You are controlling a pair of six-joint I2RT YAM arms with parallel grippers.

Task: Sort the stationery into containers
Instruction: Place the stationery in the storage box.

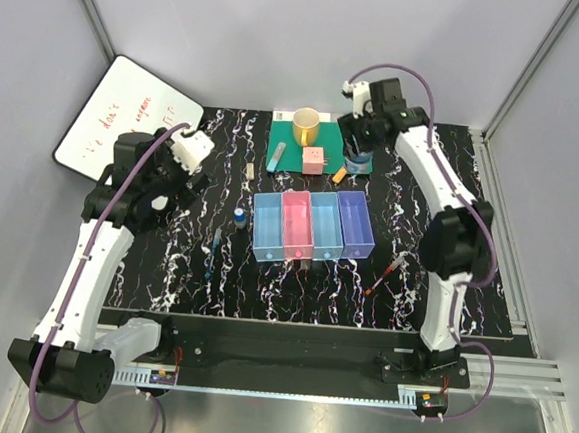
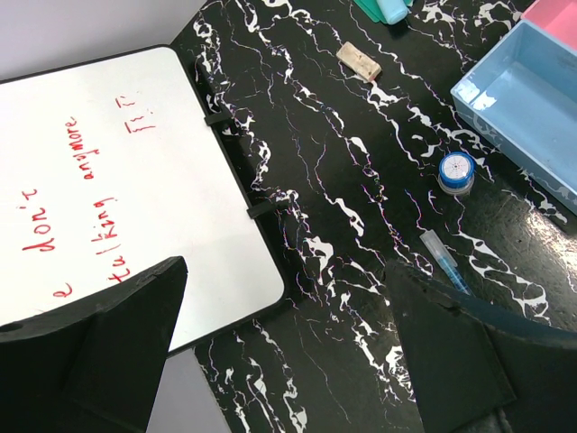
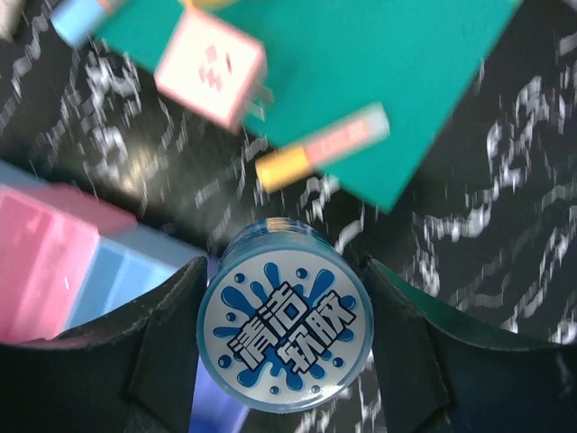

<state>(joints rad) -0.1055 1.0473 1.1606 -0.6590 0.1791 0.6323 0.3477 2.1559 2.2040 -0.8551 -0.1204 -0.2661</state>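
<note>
Right wrist view puts the right gripper [image 3: 287,365] in the middle of the action: its two fingers [image 3: 149,347] press against opposite sides of the round blue-white tin [image 3: 285,316], lid facing the camera, so this arm has the tin in its grasp. The tin hangs well above the table [image 1: 165,267]. Directly beneath and to one side of the fingers lie the ends of the trays [image 3: 54,271], pink nearest that edge, then light blue, with a purple one partly hidden under the tin. Past the fingertips an orange and pink marker [image 3: 320,149] lies half on the green mat [image 3: 397,63], and the pink cube [image 3: 212,68] sits farther out. The step in hand looks like carrying the tin to a tray; since the tin seems nearly as wide as one compartment, the next move likely calls for centring it over a single tray before letting go. The left gripper [image 2: 288,361] hangs with its fingers spread and nothing between them, the whiteboard [image 2: 108,180] under one finger. Ahead of it lie the thin blue pen [image 2: 442,257], the blue-capped bottle [image 2: 457,171] and, farther off, the beige eraser [image 2: 359,61], all unsorted.
</note>
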